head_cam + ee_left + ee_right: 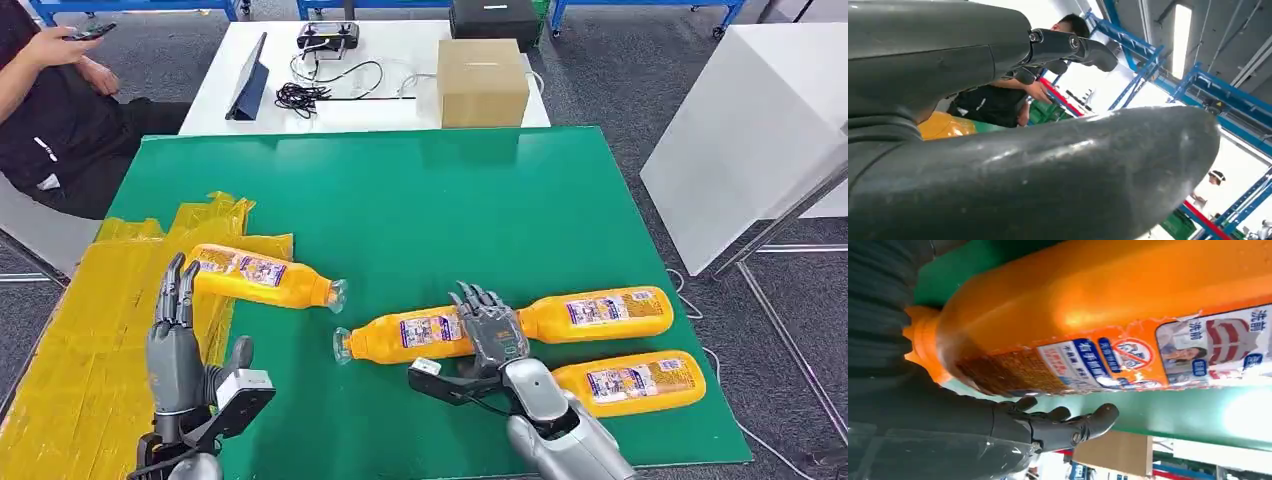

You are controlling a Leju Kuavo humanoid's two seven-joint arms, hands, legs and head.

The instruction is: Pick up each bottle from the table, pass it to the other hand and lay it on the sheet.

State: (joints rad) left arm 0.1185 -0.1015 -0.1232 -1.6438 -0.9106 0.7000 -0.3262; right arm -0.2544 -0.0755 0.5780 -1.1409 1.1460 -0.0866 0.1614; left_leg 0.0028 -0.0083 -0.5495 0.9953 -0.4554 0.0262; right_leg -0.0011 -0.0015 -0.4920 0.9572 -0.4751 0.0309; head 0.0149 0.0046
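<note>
Green board [450,190] covers the table through the middle of the head view, with a crumpled yellow sheet [90,330] spread over its lower-left part. Four orange bottles lie on their sides: one [262,275] at centre left with its base end on the sheet's edge and its cap toward the middle, one [405,335] at centre, one [600,313] to its right, and one [630,382] at lower right. The right hand [490,330] sits at lower centre with its fingers spread over the junction of the two middle bottles, gripping nothing that can be seen. The left hand [180,340] stands upright at lower left above the sheet, fingers straight and close together, holding nothing. Along the top edge is a white table [400,100] carrying a cardboard box [483,82], a tablet [248,80] and black cables [310,95]; a seated person [50,110] in black is at upper left, a white block [750,130] at right, grey floor around. In the left wrist view the left hand [1023,165] takes up most of the frame, fingers extended and free, with an orange patch at centre left, blue racking [1198,80] and a ceiling light [1180,35] at upper right. In the right wrist view an orange bottle [1108,325] with a printed label crosses the upper frame on the green board [1173,412], and the right hand's fingers [1068,427] lie just beside it, unclenched.
</note>
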